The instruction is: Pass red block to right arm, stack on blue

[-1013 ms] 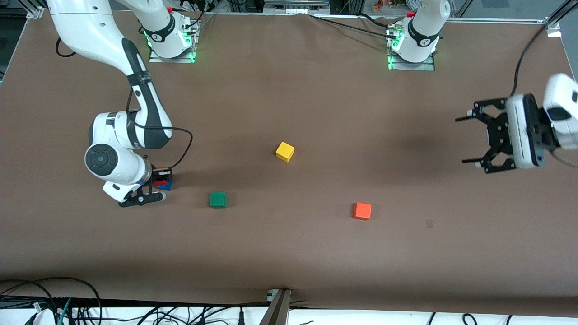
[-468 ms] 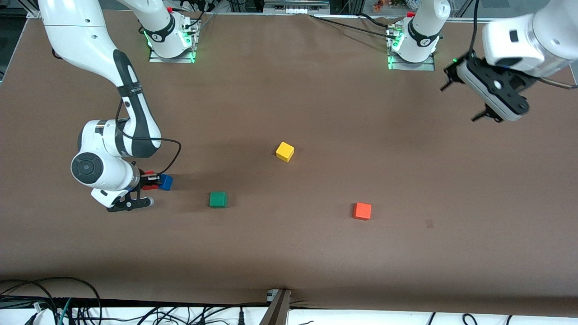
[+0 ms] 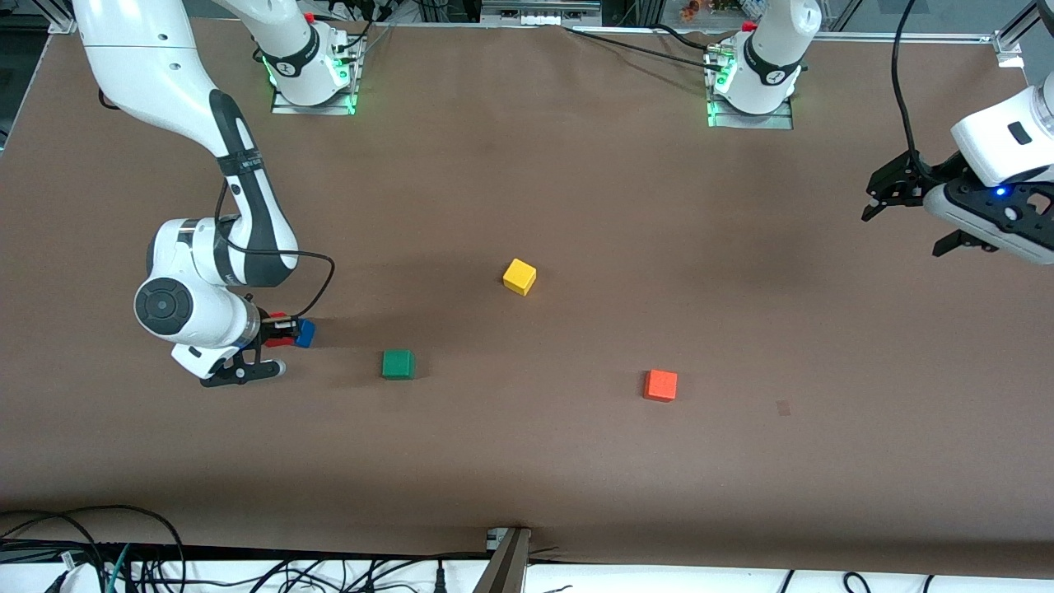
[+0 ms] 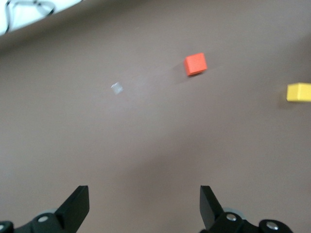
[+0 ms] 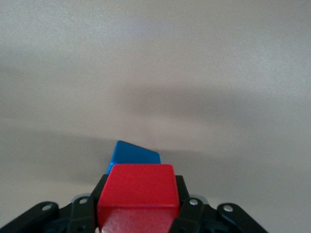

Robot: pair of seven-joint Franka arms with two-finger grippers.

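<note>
The left gripper (image 3: pixel 910 216) is swinging back high over the left arm's edge of the table, fingers spread and empty. The right gripper (image 3: pixel 280 329) is pinching the red block (image 5: pixel 137 193) toward its own end, seemingly poised just over the blue block (image 3: pixel 305 333); stacking is nearly finished.

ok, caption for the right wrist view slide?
Right hand shut on the small red cube, the small blue cube just past it on the brown table.
</note>
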